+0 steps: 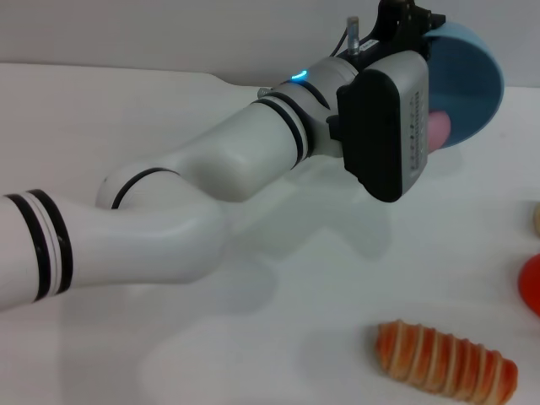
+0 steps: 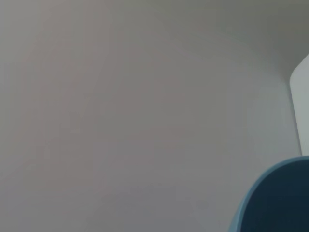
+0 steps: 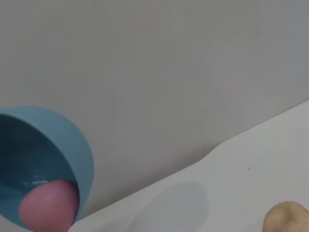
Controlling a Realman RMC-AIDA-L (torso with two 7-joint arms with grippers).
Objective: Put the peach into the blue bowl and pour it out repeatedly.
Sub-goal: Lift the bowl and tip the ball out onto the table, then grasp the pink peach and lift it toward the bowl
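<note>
The peach (image 1: 440, 128) is sitting inside the blue bowl (image 1: 469, 80), right at the low edge of it. The bowl is tipped on its side, up in the air above the tabletop (image 1: 278, 337), with its open mouth facing out. In the right wrist view the pink fruit is almost at the rim, ready to roll out.

The left hand (image 1: 403, 24) is holding the bowl up by its far edge, but I cannot tell how its fingers are set, because the big wrist is hiding them. The right hand is not showing anywhere.

To pour well, I think the bowl should be tipping a little more, slowly, so the peach is dropping softly onto bare tabletop and not bouncing toward the striped bread (image 1: 445, 362).
</note>
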